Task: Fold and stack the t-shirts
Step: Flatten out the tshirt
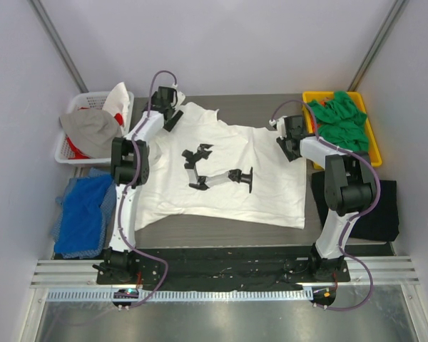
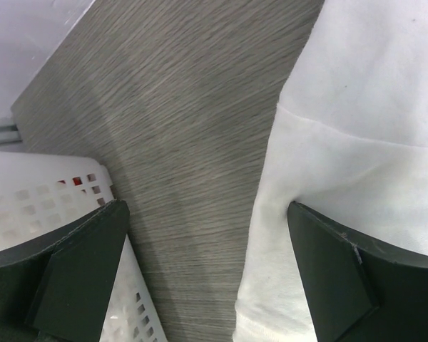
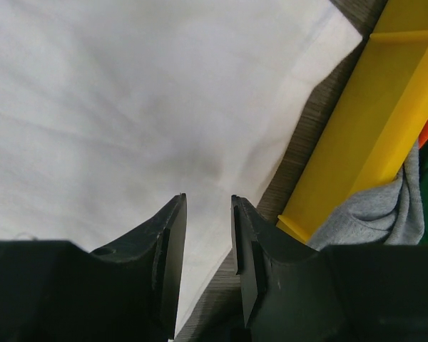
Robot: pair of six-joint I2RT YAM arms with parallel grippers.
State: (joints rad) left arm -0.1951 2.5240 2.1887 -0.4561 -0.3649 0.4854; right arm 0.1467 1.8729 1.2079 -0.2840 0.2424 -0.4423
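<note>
Toward the far left corner of the table (image 2: 185, 107), the left hand (image 2: 207, 214) hangs with its fingers spread wide apart, holding nothing: one finger over the rim of the white basket (image 2: 43, 185), the other over the hemmed edge of the white t-shirt (image 1: 271, 192). Toward the far right side, the right hand (image 3: 208, 203) has its fingers nearly together with only a narrow gap, and no cloth shows in it; it sits over the shirt's right margin, just beside the yellow bin (image 3: 371, 114). The shirt lies spread across the middle of the table, black print (image 1: 214, 171) up, rumpled along its far edge. It looks light, limp and thin, so it should sag and crease wherever it is unsupported; the far corners and sleeve hems under the two hands seem the best places to pinch. Green t-shirts (image 1: 339, 117) fill the bin, a black t-shirt (image 1: 381, 206) lies at the near right edge, and a blue cloth (image 1: 85, 214) at the near left. Basket and bin crowd both hands.
</note>
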